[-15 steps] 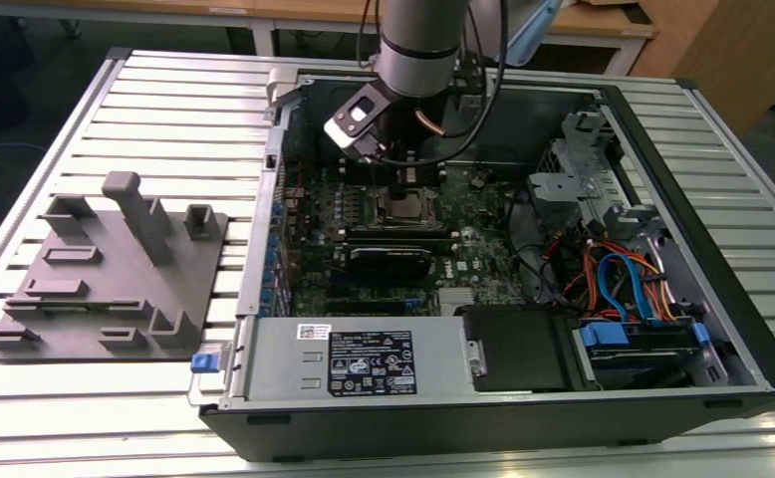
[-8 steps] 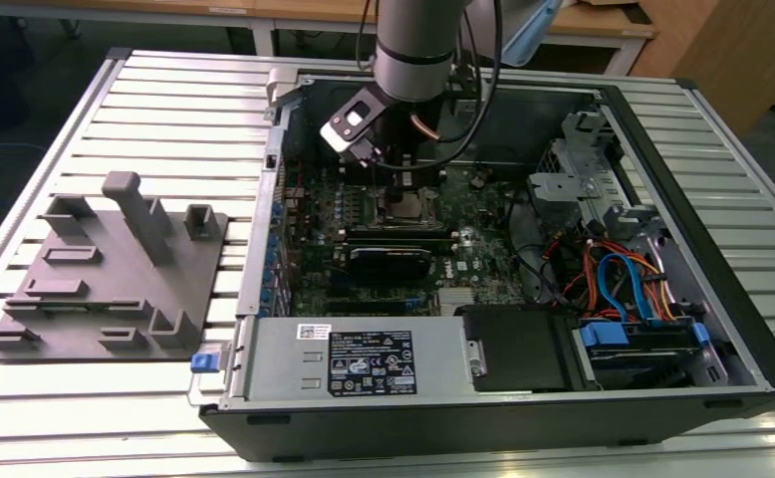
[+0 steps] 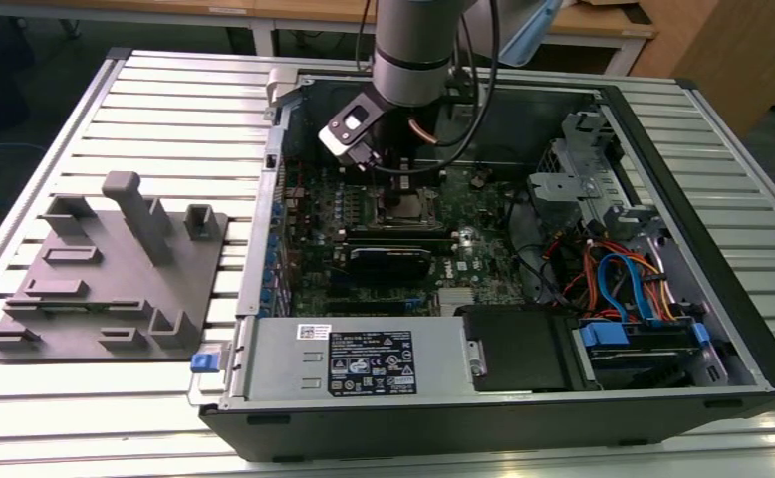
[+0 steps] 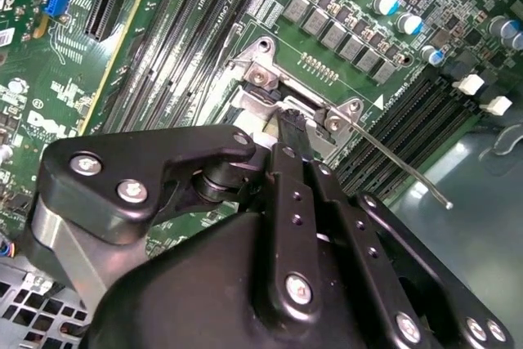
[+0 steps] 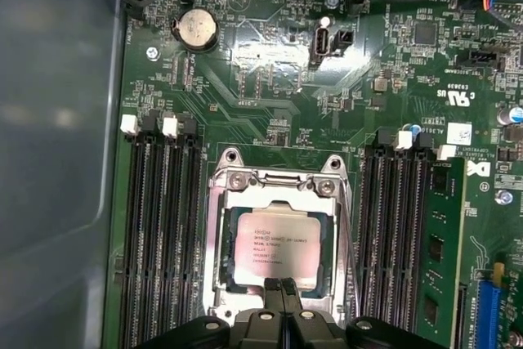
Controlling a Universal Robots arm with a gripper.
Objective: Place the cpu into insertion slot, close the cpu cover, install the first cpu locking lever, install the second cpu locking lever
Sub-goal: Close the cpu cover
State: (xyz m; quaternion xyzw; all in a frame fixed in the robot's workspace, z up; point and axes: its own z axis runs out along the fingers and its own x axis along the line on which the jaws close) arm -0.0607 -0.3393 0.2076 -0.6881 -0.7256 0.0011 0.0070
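Pincer (image 5: 282,286) closed tight, nothing seen in it; its body hides one edge of the cpu cover (image 5: 278,184), cpu (image 5: 276,243) seated beneath. Slatted metal surface (image 3: 161,105); wooden desks (image 3: 601,22) behind.

Straight above the cpu (image 5: 276,244) the way is open. Low memory slots (image 5: 159,234) flank it on two opposite sides; past one row a memory stick (image 5: 433,259) stands taller. A thin lever (image 4: 400,167) juts out beside it, and the gripper (image 5: 282,285), fingers together, crowds one edge.

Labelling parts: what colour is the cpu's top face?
The cpu is pale silver-grey, best in the first wrist view.
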